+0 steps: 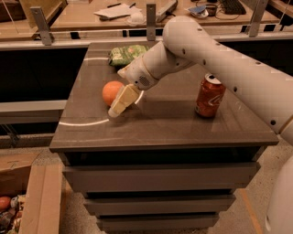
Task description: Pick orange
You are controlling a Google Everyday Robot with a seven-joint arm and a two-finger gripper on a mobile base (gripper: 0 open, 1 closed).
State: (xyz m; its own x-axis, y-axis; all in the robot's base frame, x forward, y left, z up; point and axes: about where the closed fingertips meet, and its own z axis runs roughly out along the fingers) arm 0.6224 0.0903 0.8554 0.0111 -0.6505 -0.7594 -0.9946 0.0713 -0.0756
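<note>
The orange [110, 91] is a smooth round fruit on the left half of the dark table top [183, 130]. My gripper [120, 103], cream-coloured at the end of the white arm, reaches down from the right. It sits right against the orange's right front side and covers part of it in the camera view. The orange rests on the table.
A red soda can [209, 96] with a silver top stands on the right of the table. A green snack bag [127, 54] lies at the back edge. A counter with papers [114, 11] runs behind. A cardboard box [41, 201] stands on the floor at lower left.
</note>
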